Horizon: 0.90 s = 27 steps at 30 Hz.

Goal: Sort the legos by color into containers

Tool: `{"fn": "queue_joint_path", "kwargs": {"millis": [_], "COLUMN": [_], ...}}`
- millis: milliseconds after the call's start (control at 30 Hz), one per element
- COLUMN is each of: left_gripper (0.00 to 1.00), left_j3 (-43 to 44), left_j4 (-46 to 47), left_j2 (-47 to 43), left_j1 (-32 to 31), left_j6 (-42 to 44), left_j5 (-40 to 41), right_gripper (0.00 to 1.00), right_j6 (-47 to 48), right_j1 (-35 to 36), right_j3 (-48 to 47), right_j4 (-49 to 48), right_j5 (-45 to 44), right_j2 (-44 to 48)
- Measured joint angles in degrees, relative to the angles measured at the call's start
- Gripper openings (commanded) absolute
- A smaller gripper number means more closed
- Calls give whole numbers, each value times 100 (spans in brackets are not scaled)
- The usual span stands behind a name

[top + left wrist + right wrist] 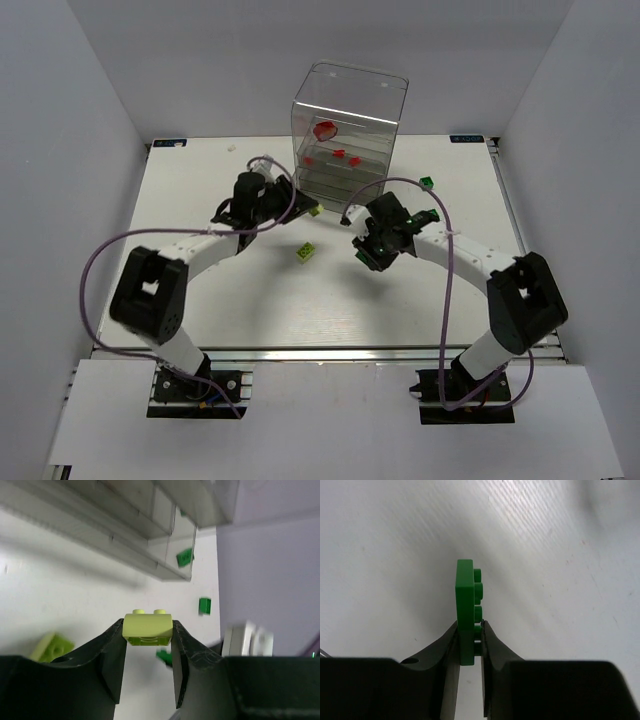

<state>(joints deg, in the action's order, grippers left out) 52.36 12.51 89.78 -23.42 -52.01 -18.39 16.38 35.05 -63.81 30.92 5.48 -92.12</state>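
Where the left gripper (148, 630) brings its two dark fingers together, a yellow-green brick (148, 626) sits clamped by its smooth end walls, studs up, held clear above the white table (250, 300). Just beyond it stands the clear container (348, 130), a tall box of stacked transparent drawers near the table's far edge. Red pieces (325, 130) lie in its upper drawers. The lower drawers show no bricks that can be made out.

The right gripper (469, 635) is closed on a thin dark green plate (466, 610). The plate stands on edge, pinched only at its lower end, with most of it sticking out past the fingertips. This arm hangs over the middle of the table, to the right of the container's front.

On the table, a loose yellow-green brick (305, 252) lies between the two arms. A small dark green brick (427, 181) lies to the right of the container.

These bricks look light, rigid and glossy, so they should not crush but may slip or twist. Flat opposite walls give the surest hold. The green plate, gripped at one end across its studs, seems likelier to pivot than the squarely held yellow-green brick.
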Motion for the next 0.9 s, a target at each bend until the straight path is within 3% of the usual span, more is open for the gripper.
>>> {"fn": "queue_joint_path", "kwargs": {"millis": [200, 333, 367, 433, 467, 500, 600, 733, 900], "left_gripper": [0, 0, 5, 21, 29, 45, 55, 59, 60], "left_j3": [1937, 2697, 2802, 2909, 2914, 2914, 2914, 2924, 3145], "left_j4": [107, -7, -55, -170, -221, -295, -396, -442, -455], "left_j2": [1609, 2166, 2247, 2334, 2341, 2341, 2341, 2341, 2341], "left_j1": [4, 7, 7, 7, 7, 7, 7, 7, 7], "left_j6": [9, -9, -17, -46, -55, -57, -61, -105, -173], "left_j5": [146, 245, 275, 315, 334, 345, 365, 354, 203], "right_gripper": [0, 0, 0, 18, 36, 44, 66, 78, 78], "right_j6": [656, 938, 986, 1132, 1193, 1241, 1353, 1486, 1633], "right_j1": [-35, -63, -74, -96, -98, -105, -133, -170, -251], "right_j3": [595, 728, 756, 833, 852, 857, 857, 855, 815], "right_j4": [-146, -262, -260, -254, -245, -234, -236, -229, -74], "right_j5": [-254, -391, -407, -428, -426, -426, -420, -372, -136], "right_j2": [564, 562, 562, 562, 560, 551, 544, 428, 350]}}
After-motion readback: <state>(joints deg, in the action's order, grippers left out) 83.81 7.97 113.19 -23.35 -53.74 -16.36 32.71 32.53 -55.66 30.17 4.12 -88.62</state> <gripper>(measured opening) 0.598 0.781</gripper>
